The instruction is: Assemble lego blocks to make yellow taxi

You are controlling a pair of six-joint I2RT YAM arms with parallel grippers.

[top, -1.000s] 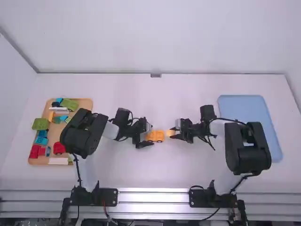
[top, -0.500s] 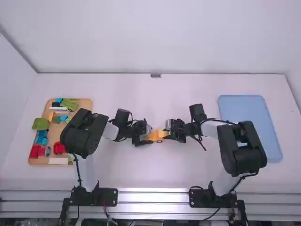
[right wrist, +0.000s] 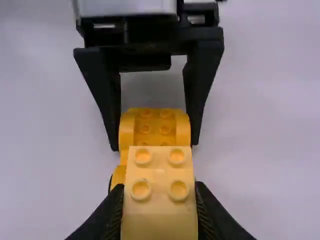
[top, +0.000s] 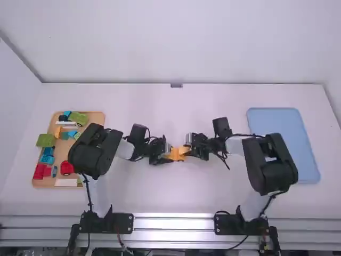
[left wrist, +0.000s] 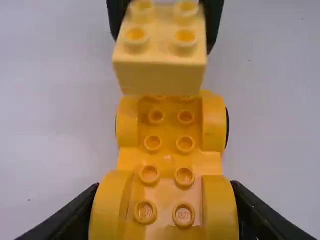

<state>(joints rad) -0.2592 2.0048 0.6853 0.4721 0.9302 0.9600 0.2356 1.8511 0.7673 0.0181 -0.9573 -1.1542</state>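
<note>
At the middle of the table, my left gripper [top: 167,155] is shut on the orange-yellow wheeled base [top: 178,154]. In the left wrist view the left gripper [left wrist: 165,212] grips the near end of the base [left wrist: 168,160] by its sides, studs facing up. My right gripper [top: 191,151] is on the base's right side. The right gripper [right wrist: 160,212] is shut on a pale yellow block [right wrist: 160,170] with four studs. That block [left wrist: 159,75] is over the base's far end, hiding part of it; whether they touch I cannot tell.
At the left stands a wooden tray [top: 99,118] holding several green, blue, red, white and orange pieces. A light blue tray [top: 281,141] lies at the right, beyond the right arm's elbow.
The right gripper has moved left with the pale block, from beside the base to over its right end. My left arm has stayed put, and its gripper has closed on the base.
</note>
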